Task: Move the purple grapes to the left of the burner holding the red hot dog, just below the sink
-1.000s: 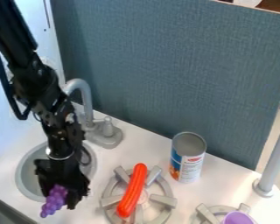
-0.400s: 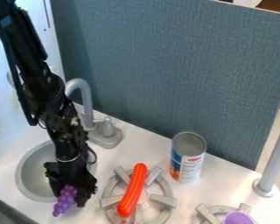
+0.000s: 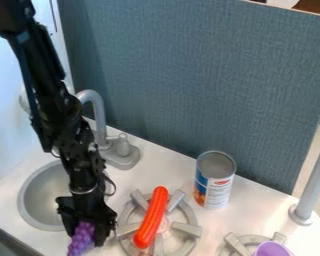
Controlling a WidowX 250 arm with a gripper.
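On the white surface [image 3: 256,221], a red-orange sausage-shaped toy [image 3: 151,218] lies beside the jaws [image 3: 89,240], which grip bumpy purple toy grapes [image 3: 82,239].

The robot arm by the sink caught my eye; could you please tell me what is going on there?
The black robot arm has purple toy grapes in its claw, just past the near side of the sink. A red toy sausage lies across one burner, a can stands beyond it, and a purple cup sits at another burner.
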